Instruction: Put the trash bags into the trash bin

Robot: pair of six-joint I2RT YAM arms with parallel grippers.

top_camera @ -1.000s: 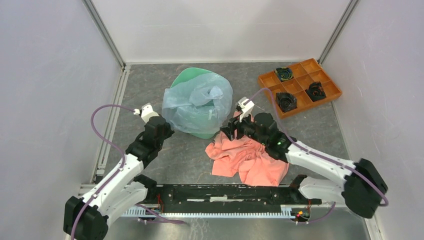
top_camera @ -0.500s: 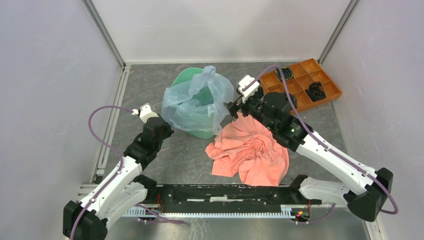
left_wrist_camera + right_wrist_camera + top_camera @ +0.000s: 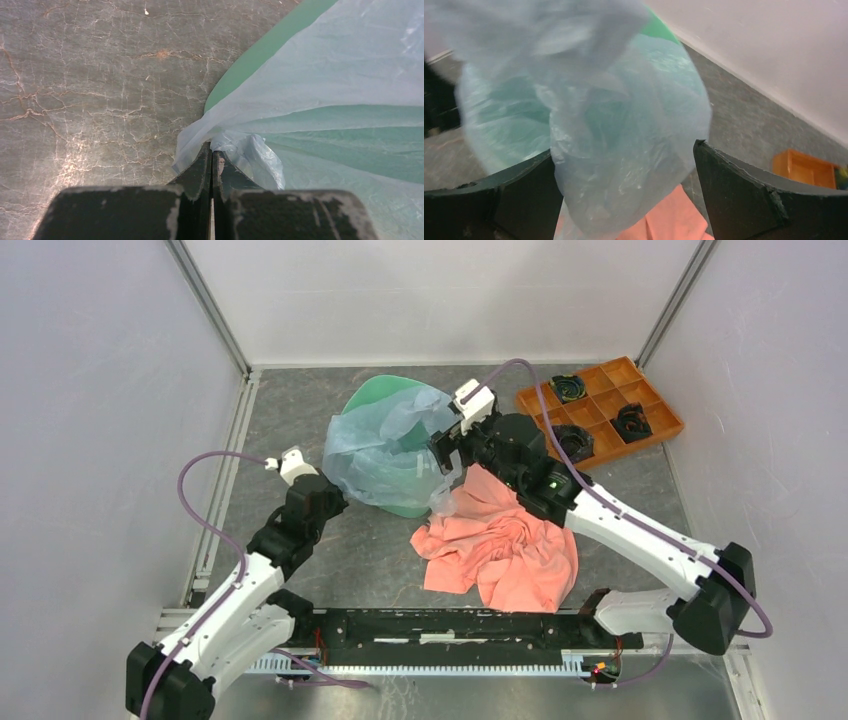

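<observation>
While the left gripper (image 3: pixel 210 150) is pinched tight on the near corner of the thin, see-through, pale blue plastic trash bag (image 3: pixel 320 75), the right gripper (image 3: pixel 623 150), farther off, gapes wide with bag puffed between its fingers (not squeezing). The bag is draped over the mouth of the mint-green plastic trash bin (image 3: pixel 385 398), stretched side to side. It looks like the step of fitting the bag's opening over the rim. Next, I think, it needs pushing down inside.

No word, label or number could be read anywhere (the trash bag (image 3: pixel 385 445) showed only blurred, wrinkled film).
</observation>
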